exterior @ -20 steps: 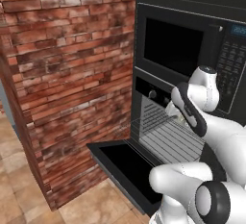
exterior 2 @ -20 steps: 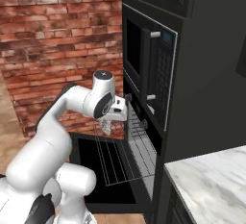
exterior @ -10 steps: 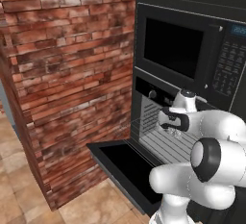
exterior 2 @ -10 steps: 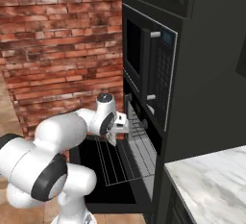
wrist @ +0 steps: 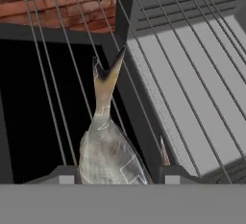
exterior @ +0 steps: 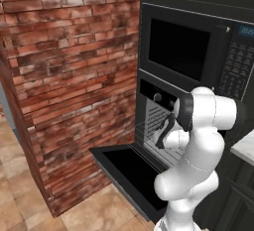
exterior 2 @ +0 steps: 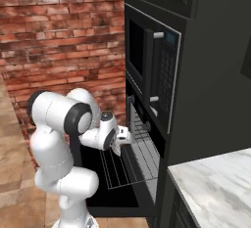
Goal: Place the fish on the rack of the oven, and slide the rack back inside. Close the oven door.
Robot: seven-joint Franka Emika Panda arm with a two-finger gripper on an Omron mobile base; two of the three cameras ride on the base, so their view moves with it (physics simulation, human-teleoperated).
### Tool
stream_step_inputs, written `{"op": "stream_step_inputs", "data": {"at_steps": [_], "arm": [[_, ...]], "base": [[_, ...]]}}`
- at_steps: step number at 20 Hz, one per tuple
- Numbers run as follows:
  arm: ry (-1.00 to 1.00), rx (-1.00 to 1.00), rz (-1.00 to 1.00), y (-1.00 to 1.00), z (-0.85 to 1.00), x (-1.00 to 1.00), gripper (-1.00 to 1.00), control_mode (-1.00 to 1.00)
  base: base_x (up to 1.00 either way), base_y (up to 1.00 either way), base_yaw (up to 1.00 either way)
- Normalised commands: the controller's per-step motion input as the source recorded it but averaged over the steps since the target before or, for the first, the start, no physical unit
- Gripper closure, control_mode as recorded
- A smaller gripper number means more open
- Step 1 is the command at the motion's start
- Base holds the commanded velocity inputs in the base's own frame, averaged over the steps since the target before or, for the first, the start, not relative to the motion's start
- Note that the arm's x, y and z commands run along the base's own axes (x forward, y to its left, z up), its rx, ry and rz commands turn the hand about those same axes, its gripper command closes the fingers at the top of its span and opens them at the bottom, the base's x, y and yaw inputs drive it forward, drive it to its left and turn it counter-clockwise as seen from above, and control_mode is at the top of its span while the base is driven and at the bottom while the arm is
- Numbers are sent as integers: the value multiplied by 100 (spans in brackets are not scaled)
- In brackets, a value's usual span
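We're mid-placing: end effector [wrist: 115, 172] grips the fish [wrist: 108, 146] just above the pulled-out rack [wrist: 192, 74] over the open oven door [exterior: 131, 168]; next we lower, let go, then push rack in.

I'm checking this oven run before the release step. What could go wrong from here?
The fish sits between the pincer fingertips above the pulled-out rack; its narrow tail lines up with the bars, so it might slip through a gap. It also hangs near the rack's front edge, over the open oven door, and may drop there.
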Motion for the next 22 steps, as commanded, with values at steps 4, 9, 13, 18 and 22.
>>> {"op": "stream_step_inputs", "data": {"at_steps": [4, 9, 13, 18, 22], "arm": [[0, 0, 0, -7, -52, 43, 100, -100], [0, 0, 0, -16, -32, 55, 100, -100], [0, 0, 0, -35, -23, 51, 100, -100], [0, 0, 0, -42, -32, 42, 100, -100], [1, 0, 0, -41, -46, 54, 100, -100]], "base": [[0, 0, 0], [0, 0, 0], [0, 0, 0], [0, 0, 0], [0, 0, 0]]}}
